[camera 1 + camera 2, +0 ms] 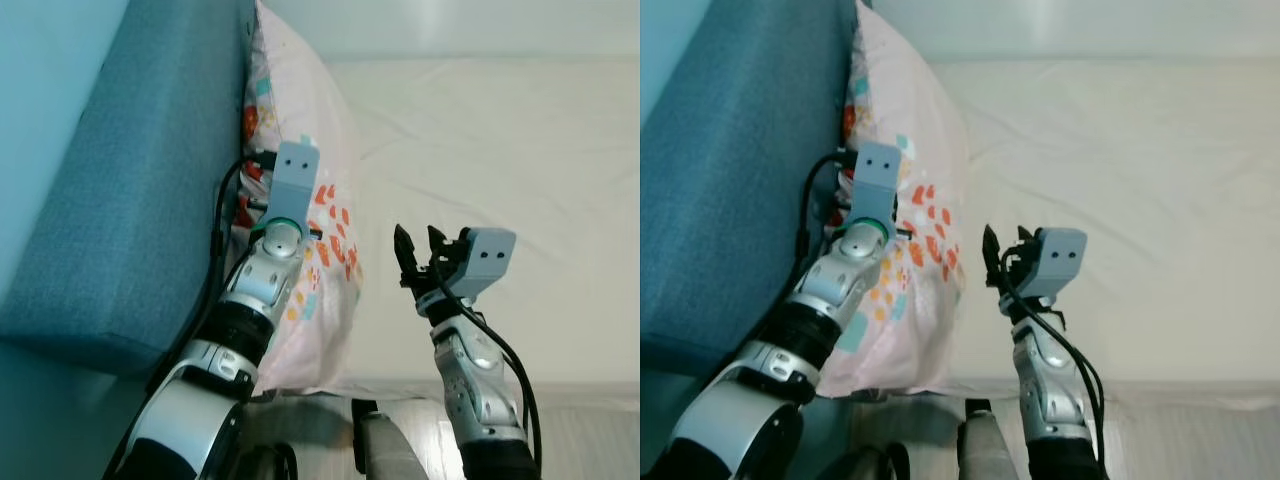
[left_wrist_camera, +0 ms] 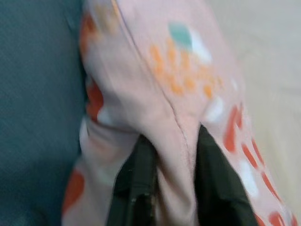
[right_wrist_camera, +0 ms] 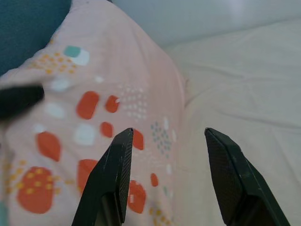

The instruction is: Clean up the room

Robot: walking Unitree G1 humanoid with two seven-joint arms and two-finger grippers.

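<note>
A pink pillow [image 1: 300,150] with orange, white and teal patches stands on edge against the blue headboard [image 1: 130,200], at the left side of the white bed [image 1: 480,150]. My left gripper [image 2: 171,160] is shut on a fold of the pillow's edge, the cloth pinched between its two black fingers [image 2: 141,174]. My right gripper [image 1: 420,250] hovers open just right of the pillow, above the sheet. In the right wrist view its fingers [image 3: 113,174] point at the pillow [image 3: 84,122] with nothing between them.
The bed's sheet [image 1: 1120,180] spreads wide to the right with light creases. The mattress's front edge [image 1: 500,385] runs below my arms, with pale floor [image 1: 590,440] beneath it. A pale wall [image 1: 30,80] rises left of the headboard.
</note>
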